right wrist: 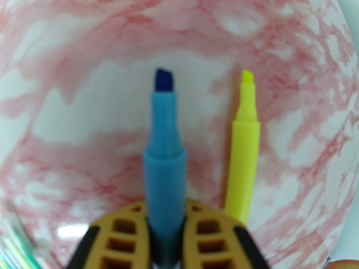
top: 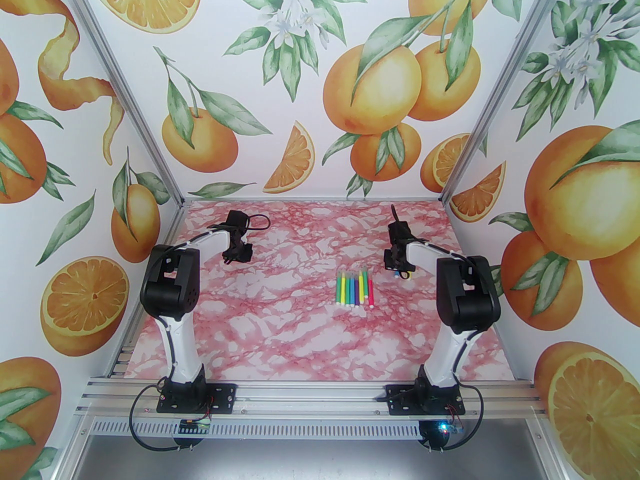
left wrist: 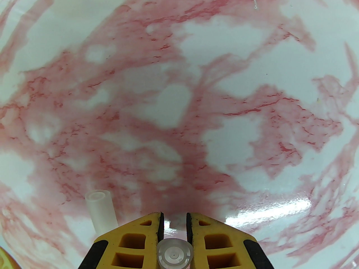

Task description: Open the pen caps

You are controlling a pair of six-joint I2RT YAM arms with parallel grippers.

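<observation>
The table (top: 280, 338) carried a row of pens (top: 356, 289) right of centre. The right gripper (right wrist: 165, 206), near that row, pinched a bare-tipped blue pen (right wrist: 164, 164). A yellow pen (right wrist: 244, 150), also uncapped, lay just beside it. The left gripper (left wrist: 174, 220), well apart, pinched a clear cap (left wrist: 175, 255). A second cap (left wrist: 101, 209) lay on the table just beside its fingers.

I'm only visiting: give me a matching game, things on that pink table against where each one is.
1 bare-tipped blue marker
2 bare-tipped yellow marker
3 round clear cap
4 row of markers

A held in the left gripper
B side by side, mid-table
C held in the right gripper
D lying alone beside the right gripper

Pairs: 1-C, 2-D, 3-A, 4-B
</observation>
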